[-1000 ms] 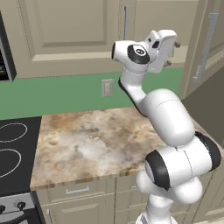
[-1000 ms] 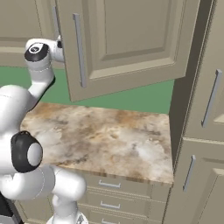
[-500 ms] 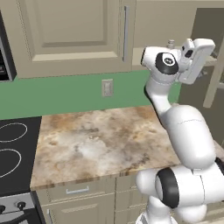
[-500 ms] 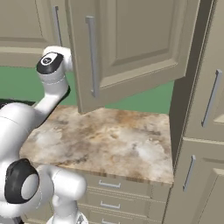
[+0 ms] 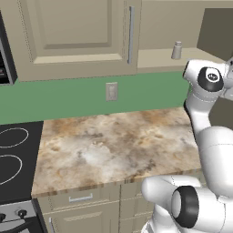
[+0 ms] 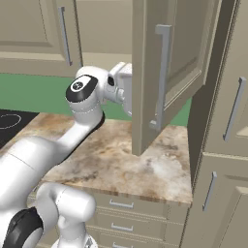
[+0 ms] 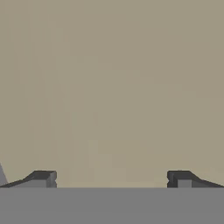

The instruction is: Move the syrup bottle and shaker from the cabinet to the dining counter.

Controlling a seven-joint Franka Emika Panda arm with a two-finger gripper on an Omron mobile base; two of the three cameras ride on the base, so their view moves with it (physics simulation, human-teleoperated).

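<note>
The shaker (image 5: 176, 50), a small grey cylinder, stands upright on the plain beige shelf (image 5: 157, 60) of the cabinet (image 5: 73, 36). The cabinet's right door (image 6: 145, 72) is swung wide and seen almost edge-on. My hand (image 6: 122, 87) sits just behind that door, at shelf height to the right of the shaker. In the hand view my gripper (image 7: 111, 178) is open, its fingertips (image 7: 43, 178) wide apart with nothing between them, facing a flat beige surface close up. The syrup bottle is hidden and the dining counter is out of view.
Below the cabinet lies a marbled kitchen worktop (image 5: 113, 141) with a stove (image 5: 13, 154) at its left and a wall outlet (image 5: 111, 91) on the green backsplash. A tall beige cabinet (image 6: 227, 126) stands at the right. The open door's handle (image 6: 162, 77) juts over the worktop.
My arm has swung to the right and the right cabinet door has opened from ajar to wide. The shelf and the shaker are now uncovered.
</note>
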